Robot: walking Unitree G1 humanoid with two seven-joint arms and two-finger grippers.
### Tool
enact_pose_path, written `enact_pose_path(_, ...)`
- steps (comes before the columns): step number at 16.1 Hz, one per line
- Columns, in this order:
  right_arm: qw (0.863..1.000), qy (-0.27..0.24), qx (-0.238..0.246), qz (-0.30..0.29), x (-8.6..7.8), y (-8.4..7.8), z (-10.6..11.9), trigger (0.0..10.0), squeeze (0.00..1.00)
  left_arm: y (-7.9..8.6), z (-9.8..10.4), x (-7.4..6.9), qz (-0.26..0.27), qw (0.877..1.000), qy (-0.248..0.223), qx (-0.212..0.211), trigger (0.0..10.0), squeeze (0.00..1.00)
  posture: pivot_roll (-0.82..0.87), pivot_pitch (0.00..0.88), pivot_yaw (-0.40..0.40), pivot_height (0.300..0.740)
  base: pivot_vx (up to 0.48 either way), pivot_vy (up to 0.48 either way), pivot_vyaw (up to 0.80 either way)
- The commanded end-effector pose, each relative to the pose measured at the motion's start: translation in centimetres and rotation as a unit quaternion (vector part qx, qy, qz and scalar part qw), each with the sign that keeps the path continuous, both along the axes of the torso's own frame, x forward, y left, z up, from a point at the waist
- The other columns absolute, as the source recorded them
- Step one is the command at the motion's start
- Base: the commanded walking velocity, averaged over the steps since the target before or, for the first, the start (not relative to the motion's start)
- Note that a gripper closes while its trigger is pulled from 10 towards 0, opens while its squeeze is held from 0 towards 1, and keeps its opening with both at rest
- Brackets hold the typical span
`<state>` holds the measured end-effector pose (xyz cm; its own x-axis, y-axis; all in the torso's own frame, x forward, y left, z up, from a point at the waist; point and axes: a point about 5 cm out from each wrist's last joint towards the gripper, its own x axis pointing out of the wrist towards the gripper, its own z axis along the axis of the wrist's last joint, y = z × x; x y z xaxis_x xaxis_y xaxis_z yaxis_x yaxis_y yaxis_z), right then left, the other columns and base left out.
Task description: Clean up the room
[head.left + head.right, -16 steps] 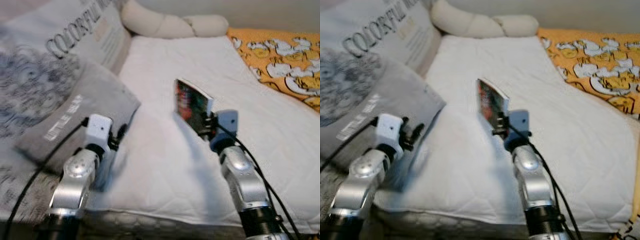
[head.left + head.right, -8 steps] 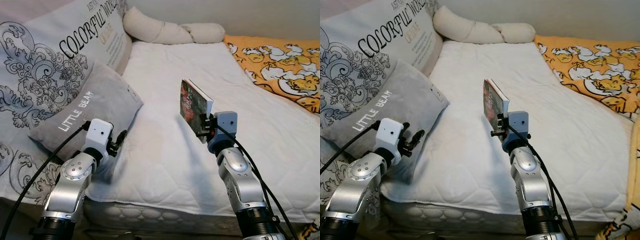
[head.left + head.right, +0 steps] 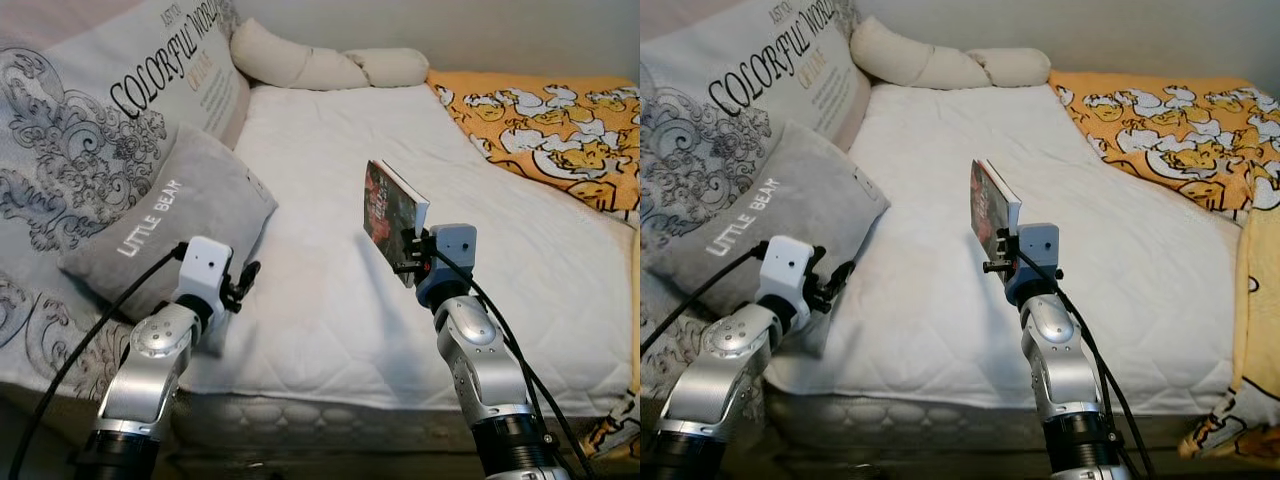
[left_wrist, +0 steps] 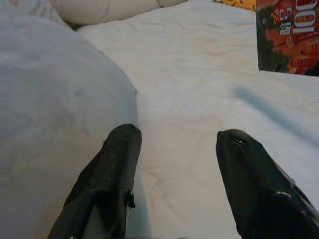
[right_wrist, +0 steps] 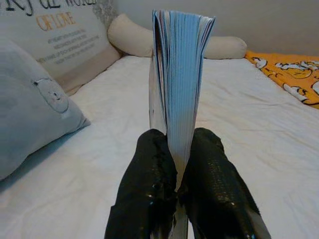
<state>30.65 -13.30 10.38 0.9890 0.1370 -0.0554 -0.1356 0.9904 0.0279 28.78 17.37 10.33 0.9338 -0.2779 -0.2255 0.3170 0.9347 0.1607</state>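
My right gripper (image 3: 410, 252) is shut on a book (image 3: 390, 215) with a dark red cover and holds it upright above the white mattress (image 3: 330, 150). Seen along the right wrist, the book's page edges (image 5: 180, 74) rise from between the two black fingers (image 5: 149, 184). Over the mattress's near left corner my left gripper (image 3: 243, 283) stands open, just in front of the grey "LITTLE BEAR" pillow (image 3: 165, 225). Nothing lies between its fingers (image 4: 112, 169), and the pillow (image 4: 55, 114) bulges beside one of them.
A large "COLORFUL WORLD" pillow (image 3: 110, 110) leans at the left behind the grey one. A cream knotted bolster (image 3: 320, 65) lies along the head of the bed. An orange duck-print blanket (image 3: 540, 120) covers the right side.
The camera has shifted, so the bed sits a little differently in view. Both arms have moved and turned a little, and the book is still held upright.
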Motion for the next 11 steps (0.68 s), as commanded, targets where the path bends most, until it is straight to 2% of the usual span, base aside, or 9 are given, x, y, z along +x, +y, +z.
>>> enact_pose_path(1, 1.000, -0.016, 0.004, 0.000, 0.22, 0.01, 0.64, 10.0, 0.00, -0.39, 0.45, 0.17, -0.003, 1.000, -0.008, 0.003, 10.0, 0.00, 0.01, 0.000, 0.019, 0.740, 0.000, 0.000, 0.00)
enact_pose_path(7, 1.000, -0.018, 0.003, 0.005, 0.18, 0.26, 0.69, 10.0, 0.00, -0.40, 0.45, 0.34, 0.017, 1.000, -0.011, -0.013, 10.0, 0.00, 0.01, 0.000, 0.013, 0.740, 0.000, 0.000, 0.00)
enact_pose_path(8, 1.000, -0.012, 0.016, 0.007, 0.05, 0.32, 0.58, 10.0, 0.00, -0.31, 0.52, 0.40, 0.029, 0.999, -0.013, -0.029, 10.0, 0.00, 0.01, 0.000, 0.013, 0.740, 0.000, 0.000, 0.00)
enact_pose_path(11, 1.000, -0.009, 0.013, 0.006, -0.25, 0.25, 0.37, 10.0, 0.00, -0.09, 0.30, 0.52, 0.045, 0.998, -0.010, -0.039, 10.0, 0.00, 0.01, 0.000, 0.010, 0.740, 0.000, 0.000, 0.00)
